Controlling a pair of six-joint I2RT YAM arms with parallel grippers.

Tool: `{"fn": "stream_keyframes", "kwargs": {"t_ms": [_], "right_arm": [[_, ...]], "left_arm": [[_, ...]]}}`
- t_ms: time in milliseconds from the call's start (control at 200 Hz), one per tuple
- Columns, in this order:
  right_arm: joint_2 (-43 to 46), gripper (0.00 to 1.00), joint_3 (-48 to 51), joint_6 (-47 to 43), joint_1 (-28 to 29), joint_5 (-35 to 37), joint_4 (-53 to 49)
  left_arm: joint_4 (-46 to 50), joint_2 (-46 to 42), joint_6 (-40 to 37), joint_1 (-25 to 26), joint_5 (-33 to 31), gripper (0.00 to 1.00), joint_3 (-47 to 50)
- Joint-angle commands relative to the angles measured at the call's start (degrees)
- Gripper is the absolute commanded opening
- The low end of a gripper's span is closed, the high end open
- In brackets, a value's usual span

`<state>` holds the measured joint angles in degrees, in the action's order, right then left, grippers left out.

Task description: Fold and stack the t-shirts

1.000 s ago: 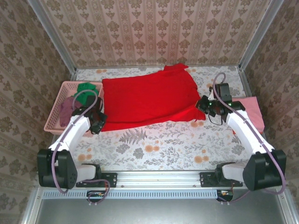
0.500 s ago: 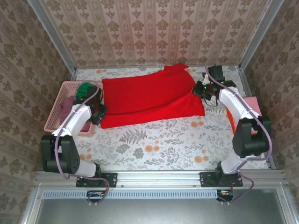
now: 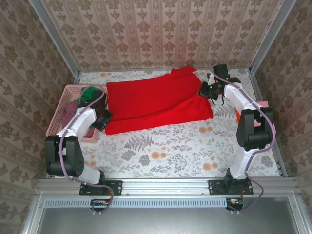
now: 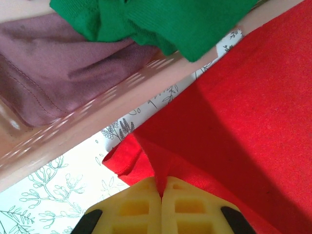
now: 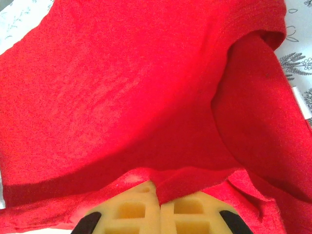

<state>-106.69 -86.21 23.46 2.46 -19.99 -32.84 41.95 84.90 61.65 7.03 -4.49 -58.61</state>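
while the left gripper [image 4: 161, 187] and right gripper [image 5: 157, 192] pinch a hem corner and the shoulder end of the red t-shirt [image 3: 156, 100] spread between them, the first fold seems in hand; next: lay the edge level, then release.

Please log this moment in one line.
left end effector: shut on red t-shirt | right end effector: shut on red t-shirt | basket: green t-shirt, maroon t-shirt

On table [image 3: 170, 151], large t-shirt [image 3: 156, 100] lies spread across far half, w/ basket [image 3: 54, 124] just beside it at left edge holding rear t-shirt [image 3: 89, 92] & front t-shirt [image 3: 70, 110], L gripper [image 3: 105, 119] at its near-left corner, R gripper [image 3: 204, 91] at its right side nr far-right corner, & spare t-shirt [image 3: 263, 104] at right edge.
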Motion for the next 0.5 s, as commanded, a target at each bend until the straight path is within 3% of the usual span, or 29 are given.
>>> {"fn": "stream_keyframes", "kwargs": {"t_ms": [0,495], "right_arm": [[-1.9,0.0,-3.4,-2.3,-0.7,-0.3,-1.7],[-5.0,0.0,-6.6,-2.5,-1.3,0.7,-1.6]], "left_arm": [[1.1,0.9,-1.0,-0.6,-1.3,0.0,-1.9],[1.8,4.1,-2.3,-0.1,-0.7,0.0,-7.0]]}}
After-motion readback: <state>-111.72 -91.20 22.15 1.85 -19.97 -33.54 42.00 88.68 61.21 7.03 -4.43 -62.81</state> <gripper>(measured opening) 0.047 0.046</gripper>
